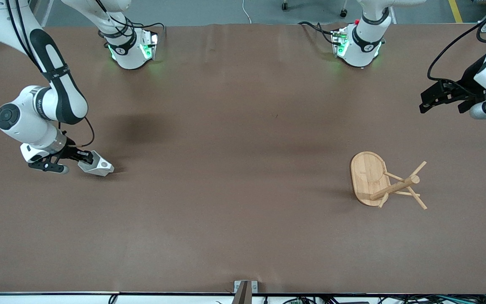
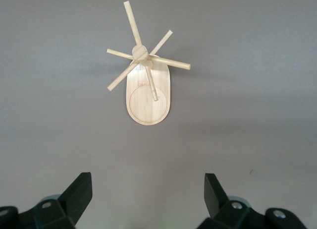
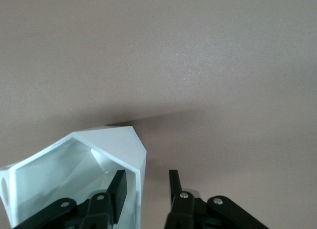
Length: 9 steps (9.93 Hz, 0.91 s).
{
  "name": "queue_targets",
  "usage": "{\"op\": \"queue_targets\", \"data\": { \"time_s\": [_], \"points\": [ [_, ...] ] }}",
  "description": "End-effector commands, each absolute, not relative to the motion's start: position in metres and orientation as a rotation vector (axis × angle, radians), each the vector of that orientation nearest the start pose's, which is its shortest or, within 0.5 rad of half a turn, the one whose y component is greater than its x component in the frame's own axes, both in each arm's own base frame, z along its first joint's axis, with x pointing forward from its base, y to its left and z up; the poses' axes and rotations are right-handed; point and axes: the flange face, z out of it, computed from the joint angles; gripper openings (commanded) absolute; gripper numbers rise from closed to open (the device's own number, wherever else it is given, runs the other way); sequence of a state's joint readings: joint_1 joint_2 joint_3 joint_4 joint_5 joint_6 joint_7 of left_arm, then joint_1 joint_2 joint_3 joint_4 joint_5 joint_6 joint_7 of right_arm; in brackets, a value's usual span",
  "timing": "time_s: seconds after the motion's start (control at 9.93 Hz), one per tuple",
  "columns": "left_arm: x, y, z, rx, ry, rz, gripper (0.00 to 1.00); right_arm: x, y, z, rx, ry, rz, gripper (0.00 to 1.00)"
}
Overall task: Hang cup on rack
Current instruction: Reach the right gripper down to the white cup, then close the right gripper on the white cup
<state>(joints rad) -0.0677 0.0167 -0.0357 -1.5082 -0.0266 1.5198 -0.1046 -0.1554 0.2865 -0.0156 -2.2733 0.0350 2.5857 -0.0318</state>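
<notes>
The white faceted cup [image 1: 98, 167] stands upright on the table toward the right arm's end. My right gripper [image 1: 83, 159] is low at its rim. In the right wrist view the cup [image 3: 59, 179] fills one corner, and the right gripper [image 3: 146, 182] straddles its wall with one finger inside the mouth and one outside. A gap shows between the outer finger and the wall. The bamboo rack [image 1: 373, 179] stands on its oval base toward the left arm's end. My left gripper [image 1: 441, 103] hangs wide open and empty, with the rack [image 2: 147, 90] in its wrist view.
The brown table [image 1: 234, 126] carries only the cup and the rack. Both arm bases [image 1: 129, 50] [image 1: 359, 46] stand along its edge farthest from the front camera. A small metal bracket [image 1: 245, 289] sits at the nearest edge.
</notes>
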Motion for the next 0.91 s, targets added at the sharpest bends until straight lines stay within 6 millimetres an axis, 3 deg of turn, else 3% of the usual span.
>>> {"op": "queue_targets", "data": {
  "time_s": [0.0, 0.3, 0.4, 0.6, 0.81],
  "points": [
    [0.5581, -0.059, 0.6241, -3.163, 0.021, 0.067, 1.0, 0.5309, -0.0929, 0.2303, -3.12, 0.243, -0.041, 0.42],
    [0.5591, -0.0591, 0.6238, -3.163, 0.021, 0.067, 1.0, 0.5315, -0.0946, 0.2304, -3.12, 0.25, -0.041, 0.34],
    [0.5591, -0.0591, 0.6238, -3.163, 0.021, 0.067, 1.0, 0.5328, -0.0948, 0.2317, -3.12, 0.25, -0.048, 0.27],
    [0.5591, -0.0591, 0.6238, -3.163, 0.021, 0.067, 1.0, 0.535, -0.0953, 0.2333, -3.117, 0.26, -0.058, 0.02],
    [0.5591, -0.0591, 0.6238, -3.163, 0.021, 0.067, 1.0, 0.5382, -0.0874, 0.2379, -3.117, 0.234, -0.06, 0.01]
  ]
}}
